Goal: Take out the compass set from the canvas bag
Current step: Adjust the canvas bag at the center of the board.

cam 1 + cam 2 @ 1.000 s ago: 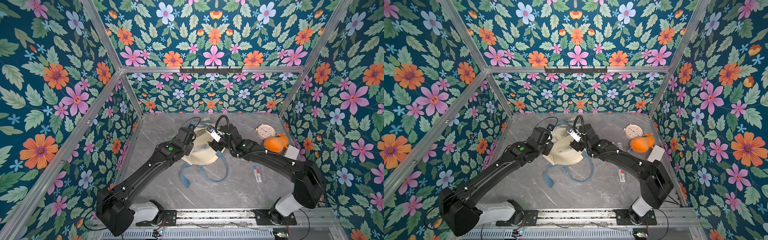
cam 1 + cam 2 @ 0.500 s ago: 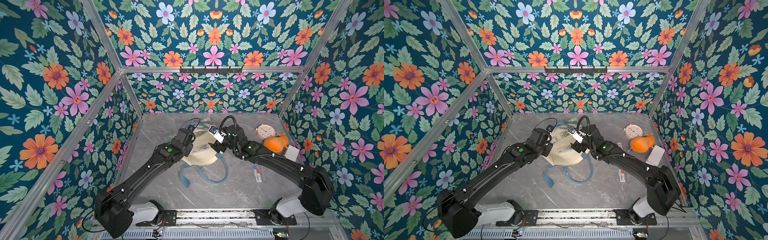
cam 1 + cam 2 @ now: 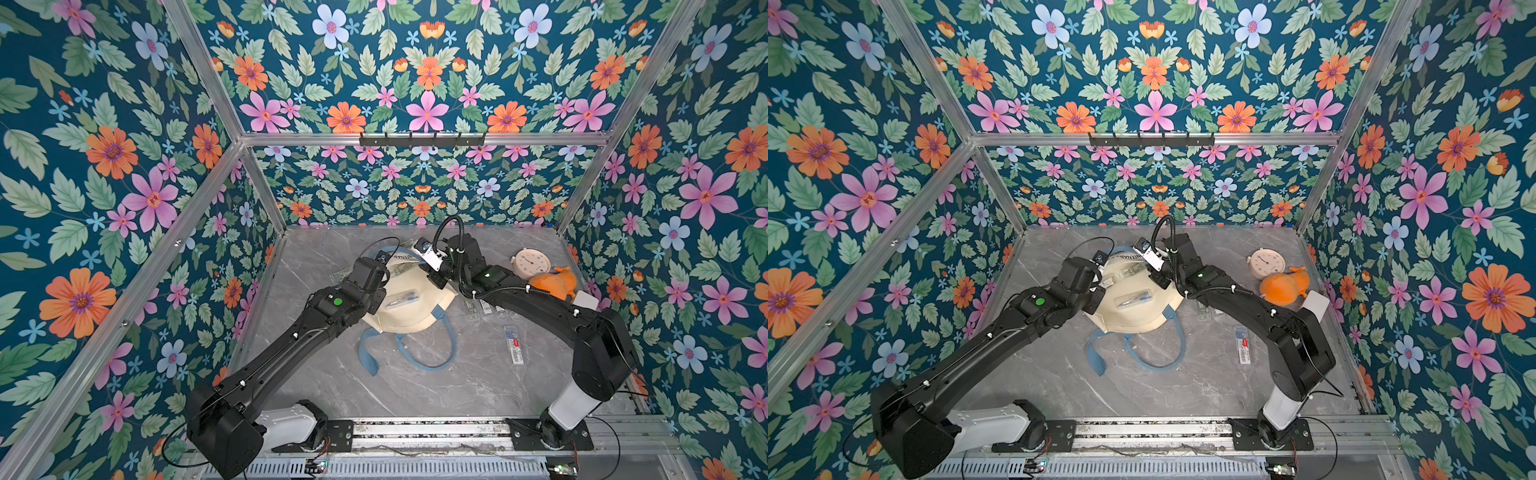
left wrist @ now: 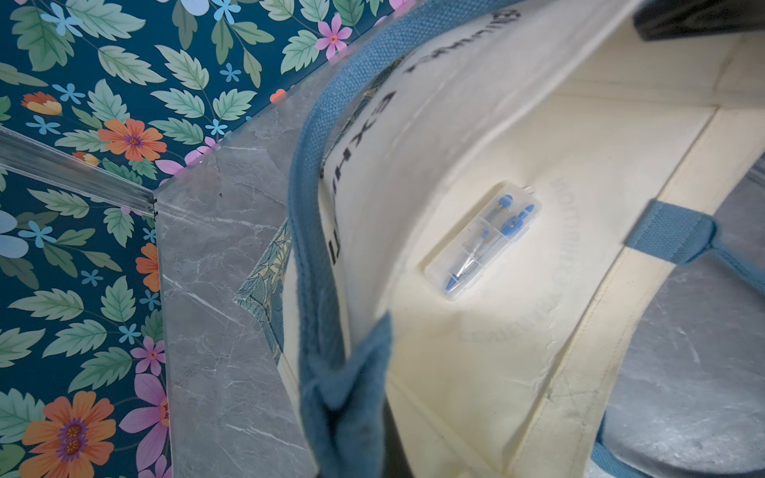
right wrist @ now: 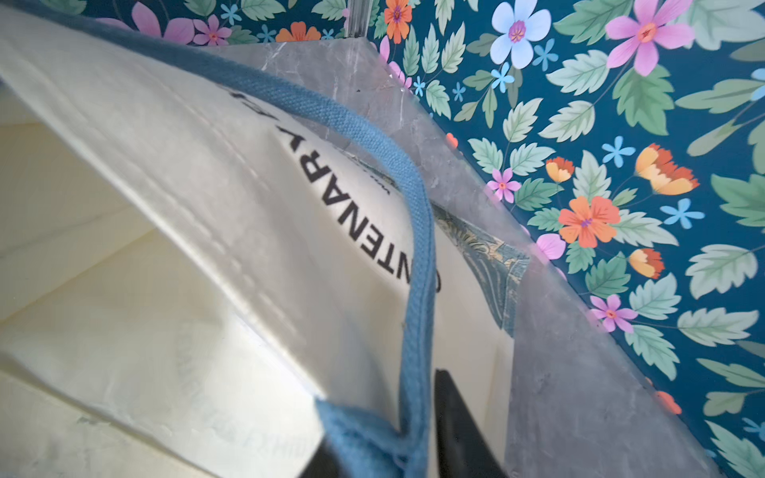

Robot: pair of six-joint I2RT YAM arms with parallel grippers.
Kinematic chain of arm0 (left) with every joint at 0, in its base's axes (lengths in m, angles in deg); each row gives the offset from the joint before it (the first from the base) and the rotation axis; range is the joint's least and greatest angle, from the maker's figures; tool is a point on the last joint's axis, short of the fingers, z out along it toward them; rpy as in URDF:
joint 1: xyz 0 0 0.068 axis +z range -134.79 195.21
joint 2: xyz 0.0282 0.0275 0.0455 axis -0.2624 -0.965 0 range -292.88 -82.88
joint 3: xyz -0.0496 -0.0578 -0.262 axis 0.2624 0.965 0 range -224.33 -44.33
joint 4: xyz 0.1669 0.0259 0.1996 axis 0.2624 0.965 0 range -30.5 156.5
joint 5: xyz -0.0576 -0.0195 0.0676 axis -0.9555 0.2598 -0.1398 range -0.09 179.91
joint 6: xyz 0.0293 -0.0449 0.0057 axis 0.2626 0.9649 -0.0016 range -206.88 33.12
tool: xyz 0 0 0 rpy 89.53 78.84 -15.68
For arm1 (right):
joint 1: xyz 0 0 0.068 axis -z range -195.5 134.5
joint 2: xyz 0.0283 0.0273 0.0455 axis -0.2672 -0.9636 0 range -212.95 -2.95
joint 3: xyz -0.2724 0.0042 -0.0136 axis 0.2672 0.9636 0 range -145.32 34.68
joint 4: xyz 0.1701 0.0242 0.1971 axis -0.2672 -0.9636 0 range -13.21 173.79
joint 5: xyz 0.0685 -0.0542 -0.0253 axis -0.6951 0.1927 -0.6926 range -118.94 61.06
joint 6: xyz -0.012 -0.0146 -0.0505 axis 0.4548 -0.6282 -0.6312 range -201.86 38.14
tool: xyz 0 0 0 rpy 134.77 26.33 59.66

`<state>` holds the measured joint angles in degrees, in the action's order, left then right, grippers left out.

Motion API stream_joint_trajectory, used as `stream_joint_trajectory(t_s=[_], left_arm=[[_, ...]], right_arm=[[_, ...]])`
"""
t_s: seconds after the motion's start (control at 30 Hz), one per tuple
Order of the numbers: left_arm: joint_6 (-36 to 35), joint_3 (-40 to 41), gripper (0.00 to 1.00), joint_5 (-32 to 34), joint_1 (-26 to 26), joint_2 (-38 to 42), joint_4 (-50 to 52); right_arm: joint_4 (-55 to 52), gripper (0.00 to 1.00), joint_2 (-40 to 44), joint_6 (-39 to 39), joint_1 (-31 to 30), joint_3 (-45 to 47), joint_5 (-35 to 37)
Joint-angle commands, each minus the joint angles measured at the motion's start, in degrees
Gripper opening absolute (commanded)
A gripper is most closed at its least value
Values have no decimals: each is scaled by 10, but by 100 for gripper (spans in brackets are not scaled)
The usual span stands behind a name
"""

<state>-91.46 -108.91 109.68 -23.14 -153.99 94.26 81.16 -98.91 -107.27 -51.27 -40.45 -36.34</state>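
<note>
Now, compass set (image 3: 402, 300): in its clear case, flat on the inside of the canvas bag's (image 3: 415, 322) lower wall (the left wrist view shows the compass set (image 4: 482, 240) sharpest).
Long axis: 8 to 2 o'clock in both top views.
Bearing: 4 o'clock from the left tool (image 3: 385, 266), 8 o'clock from the right tool (image 3: 432, 279); neither is clearly nearer.
Left tool: pressed together on the bag's raised upper rim.
Right tool: at that rim, a blue strap between its fingers; whether it pinches, I cannot tell.
Since a second ago: the mouth is held wider and the case shows plainer from above.
</note>
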Motion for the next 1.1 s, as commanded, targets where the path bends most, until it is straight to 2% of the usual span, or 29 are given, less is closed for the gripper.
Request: stream_joint_trajectory(t_s=[0.0,0.1,0.2,0.3,0.43,0.5,0.57,0.73,0.9,1.07], left_arm=[[-4,-17,27,22,-1,-10,-3],[-7,-46,58,36,-2,-40,16],[-16,-76,73,55,-12,-68,18],[-31,-103,78,78,-25,-94,8],[-45,-133,78,94,-28,-115,-12],[-54,-139,76,95,-29,-113,-30],[-60,-142,69,89,-28,-108,-42],[-60,-146,41,77,-28,-108,-39],[-54,-135,24,79,-28,-107,-36],[-46,-129,2,92,-28,-107,-40]], right_arm=[[1,11,4,13,-1,-3,-28],[-12,5,5,26,-1,-12,-37],[-19,3,4,39,-2,-21,-54],[-17,3,4,51,-2,-26,-66],[-14,3,-3,60,-2,-30,-80],[-11,3,-4,63,-2,-27,-81],[-7,3,-5,63,-1,-26,-80],[-5,3,-7,68,-2,-26,-82],[-7,4,-8,71,-2,-27,-87],[-37,15,4,66,-2,-34,-97]])
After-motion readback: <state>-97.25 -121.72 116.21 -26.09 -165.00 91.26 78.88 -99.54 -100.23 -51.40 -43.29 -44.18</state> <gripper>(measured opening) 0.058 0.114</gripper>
